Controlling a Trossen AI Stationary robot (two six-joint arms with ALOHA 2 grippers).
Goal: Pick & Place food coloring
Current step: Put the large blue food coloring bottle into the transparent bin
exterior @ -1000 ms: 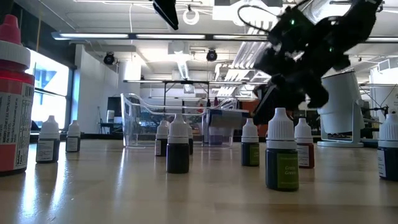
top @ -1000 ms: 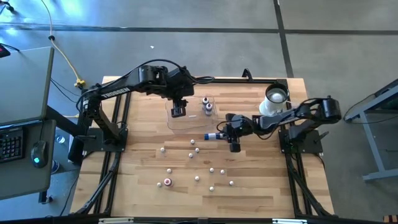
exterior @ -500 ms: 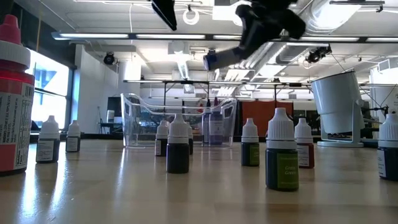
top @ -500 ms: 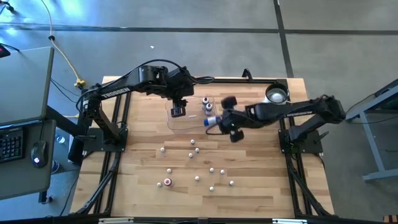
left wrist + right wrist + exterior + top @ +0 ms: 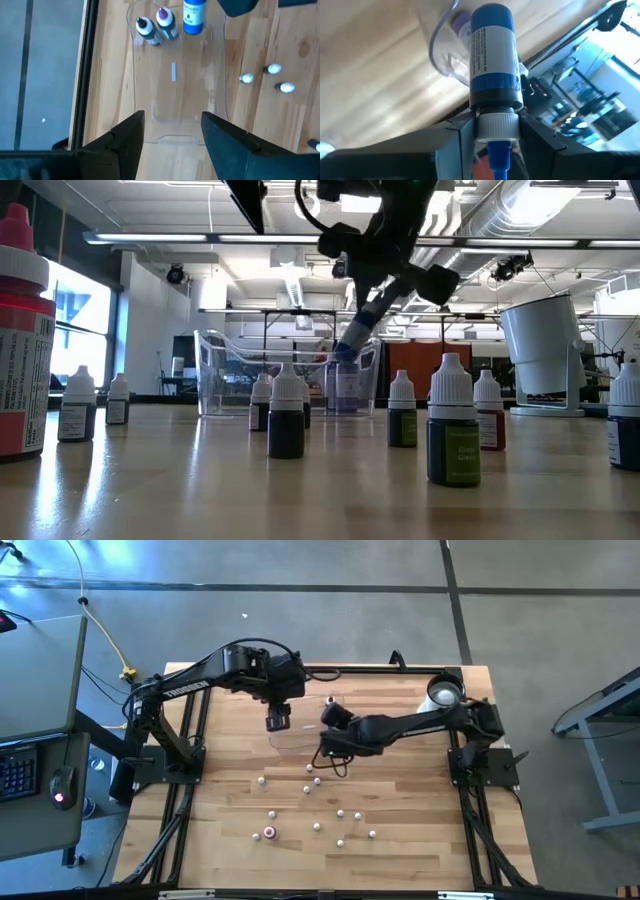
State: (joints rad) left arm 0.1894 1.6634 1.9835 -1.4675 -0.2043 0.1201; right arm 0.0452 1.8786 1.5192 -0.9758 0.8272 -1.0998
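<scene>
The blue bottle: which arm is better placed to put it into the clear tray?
The right. Its gripper already holds the blue bottle by the cap, tilted over the clear tray. The left gripper hovers open and empty above the tray.

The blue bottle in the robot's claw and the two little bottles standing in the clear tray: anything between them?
In the left wrist view, nothing: blue bottle, held by the right gripper, hangs right beside the two bottles over the clear tray.

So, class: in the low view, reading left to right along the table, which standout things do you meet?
Large red-capped bottle → clear tray → blue bottle held by the right gripper → green-labelled bottle → white cup.
</scene>
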